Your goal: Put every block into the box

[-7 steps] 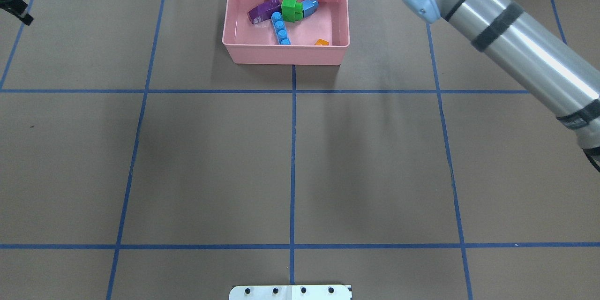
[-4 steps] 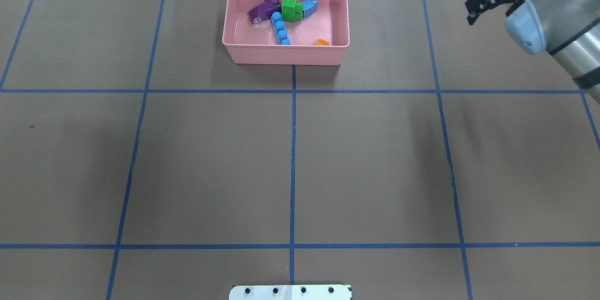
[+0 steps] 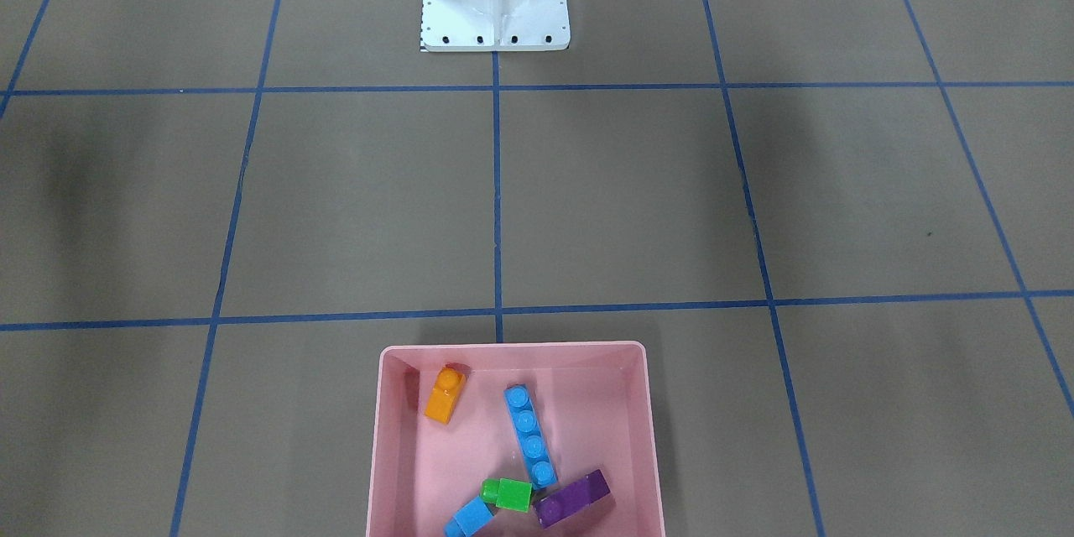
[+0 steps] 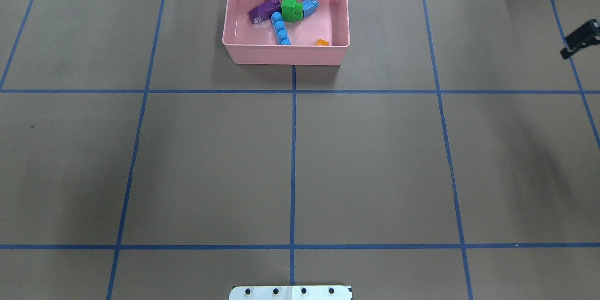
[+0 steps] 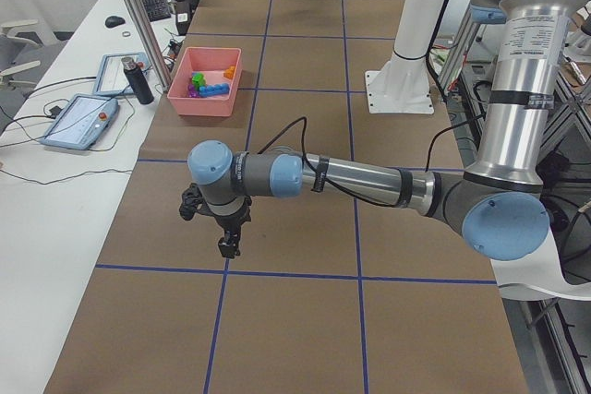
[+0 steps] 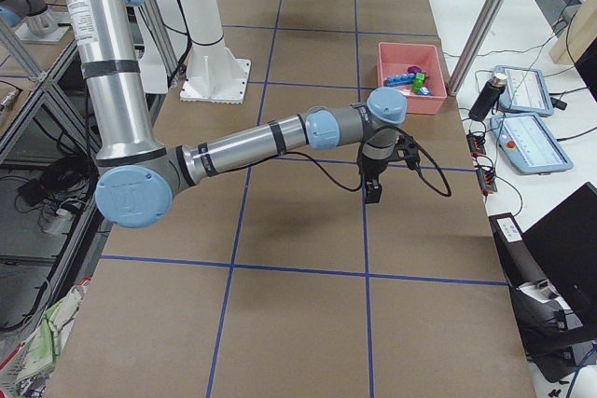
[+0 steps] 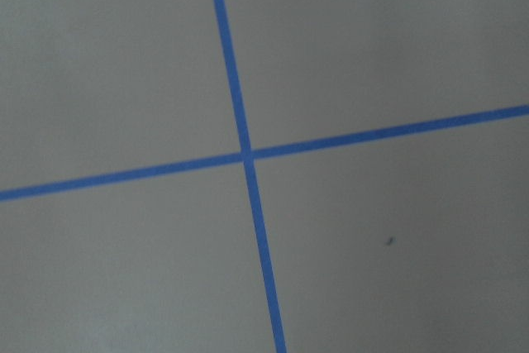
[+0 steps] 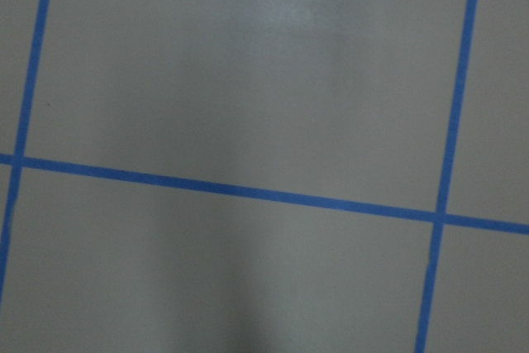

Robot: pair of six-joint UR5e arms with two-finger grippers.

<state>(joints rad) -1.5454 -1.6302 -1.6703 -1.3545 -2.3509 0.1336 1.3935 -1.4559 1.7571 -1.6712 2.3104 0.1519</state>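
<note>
The pink box [image 4: 286, 54] stands at the table's far middle; it also shows in the front-facing view as the box [image 3: 512, 346]. Inside it lie the purple block [image 4: 263, 9], green block [image 4: 290, 9], small blue block [image 4: 310, 6], long blue block [image 4: 281, 29] and orange block [image 4: 321, 42]. Only a black tip of my right gripper [image 4: 580, 39] shows at the right edge, far from the box; I cannot tell if it is open or shut. My left gripper [image 5: 226, 244] hangs over bare paper well away from the box, and its state cannot be told. Both wrist views show only paper and tape.
The white metal base [image 4: 290, 292] sits at the near middle edge. Blue tape lines grid the brown paper. A side table beyond the box holds a tablet pendant [image 5: 81, 122] and a black bottle [image 5: 138, 80].
My right arm has swung from beside the box's right side out to the right edge of the overhead view. The left gripper's tip has left that view's left edge. The blocks have not moved.
</note>
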